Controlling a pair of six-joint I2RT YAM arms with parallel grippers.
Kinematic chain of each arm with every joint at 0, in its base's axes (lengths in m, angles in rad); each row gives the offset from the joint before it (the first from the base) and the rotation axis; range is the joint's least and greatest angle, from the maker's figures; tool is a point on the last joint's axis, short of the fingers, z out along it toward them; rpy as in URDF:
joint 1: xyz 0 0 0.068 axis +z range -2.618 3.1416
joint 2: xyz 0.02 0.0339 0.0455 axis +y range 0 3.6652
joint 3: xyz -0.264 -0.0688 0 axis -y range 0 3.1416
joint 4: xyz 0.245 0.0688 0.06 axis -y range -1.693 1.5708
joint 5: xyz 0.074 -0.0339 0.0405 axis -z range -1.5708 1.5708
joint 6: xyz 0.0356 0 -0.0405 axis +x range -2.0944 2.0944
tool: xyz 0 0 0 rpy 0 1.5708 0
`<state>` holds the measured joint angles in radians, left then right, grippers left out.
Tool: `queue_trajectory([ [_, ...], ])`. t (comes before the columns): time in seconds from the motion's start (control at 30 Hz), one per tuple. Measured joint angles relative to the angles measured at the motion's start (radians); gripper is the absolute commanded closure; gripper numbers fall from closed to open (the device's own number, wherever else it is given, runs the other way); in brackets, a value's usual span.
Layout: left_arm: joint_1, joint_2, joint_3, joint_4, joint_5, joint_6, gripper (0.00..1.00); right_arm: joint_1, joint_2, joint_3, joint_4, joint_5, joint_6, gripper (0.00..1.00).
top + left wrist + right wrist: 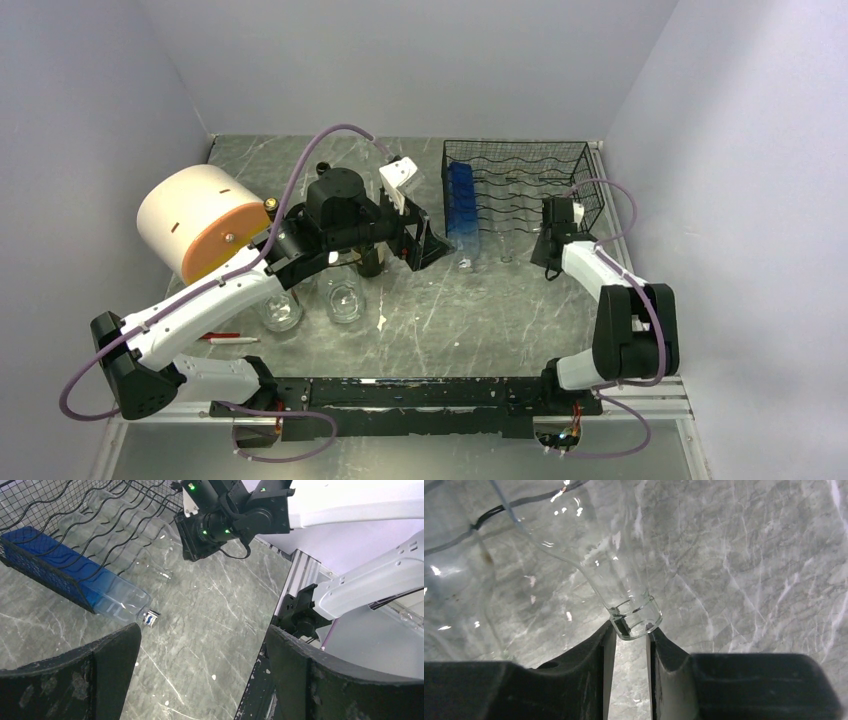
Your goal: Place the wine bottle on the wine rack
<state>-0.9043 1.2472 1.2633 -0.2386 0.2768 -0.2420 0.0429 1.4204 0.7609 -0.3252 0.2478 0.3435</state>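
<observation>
The black wire wine rack (520, 170) stands at the back right. A blue bottle (462, 205) lies in its left slot. My right gripper (553, 212) is at the rack's front right. In the right wrist view it (629, 630) is closing on the mouth of a clear glass wine bottle (614, 570) that lies in behind the rack's wire (489, 512). My left gripper (428, 245) hovers left of the rack, open and empty. In the left wrist view its jaws (202, 630) stand wide apart over bare table, with the blue bottle (75, 575) and a clear bottle (150, 562) ahead.
A large peach and white cylinder (200, 220) lies at the back left. Two glass jars (283, 312) (343, 298) stand under the left arm. A dark bottle-like thing (372, 262) stands beneath the left wrist. A red pen (225, 338) lies near the left base.
</observation>
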Motion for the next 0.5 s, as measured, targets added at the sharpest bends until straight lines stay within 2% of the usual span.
queue_trajectory([
  [0.13,0.0,-0.001,0.0,-0.014,-0.003,0.0,0.01,-0.002,0.047,0.024,0.002,0.007,-0.011,0.77],
  [0.27,0.0,-0.006,0.0,-0.034,-0.004,0.0,0.01,-0.002,0.087,0.052,0.031,-0.002,-0.016,0.74],
  [0.33,0.0,-0.014,0.0,-0.045,-0.005,0.001,0.01,-0.002,0.098,0.058,0.029,-0.007,-0.015,0.64],
  [0.43,0.0,-0.027,0.0,-0.051,-0.007,0.001,0.01,-0.002,0.099,0.063,0.028,-0.023,-0.008,0.43],
  [0.5,0.0,-0.039,0.0,-0.053,-0.01,0.0,0.01,-0.002,0.097,0.071,0.026,-0.028,-0.003,0.35],
])
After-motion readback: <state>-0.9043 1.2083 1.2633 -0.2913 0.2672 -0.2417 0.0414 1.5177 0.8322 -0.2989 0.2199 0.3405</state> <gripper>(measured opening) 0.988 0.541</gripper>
